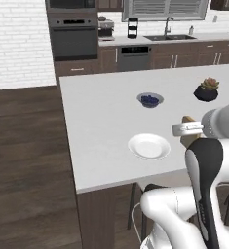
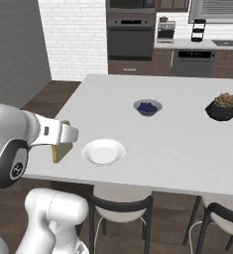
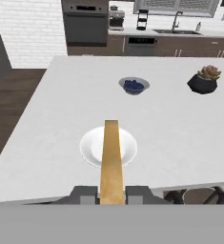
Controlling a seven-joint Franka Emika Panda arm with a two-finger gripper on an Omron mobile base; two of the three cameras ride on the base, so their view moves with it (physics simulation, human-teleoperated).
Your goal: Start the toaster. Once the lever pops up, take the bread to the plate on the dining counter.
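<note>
The fingers (image 3: 111, 194) are clamped on the bread (image 3: 111, 159), pinching the slice across its two flat faces near its upper end. In the hand view the slice shows edge-on, a narrow tan strip rising from between the two dark tips and lined up over the plate (image 3: 108, 147). From the right base view the bread (image 2: 55, 151) hangs below the hand at the near edge of the dining tabletop (image 2: 187, 134), just beside the plate (image 2: 103, 152) and not yet above it; in the left base view only a tan corner (image 1: 188, 119) shows past the wrist, so whether it is clear of the tabletop I can't quite tell.

A toasted slice is light and fairly stiff, but crumbly: a hard squeeze could crack the crust or dent the crumb, and a loose one lets it pivot. Held at one end it may swing as the arm moves. The face-to-face hold suits it; it should be carried slowly and lowered close to the plate before release, so it lies flat instead of tipping off the rim

Beyond the plate stand a bowl of something blue (image 1: 150, 100) and a potted succulent (image 1: 206, 90), both well apart from it
</note>
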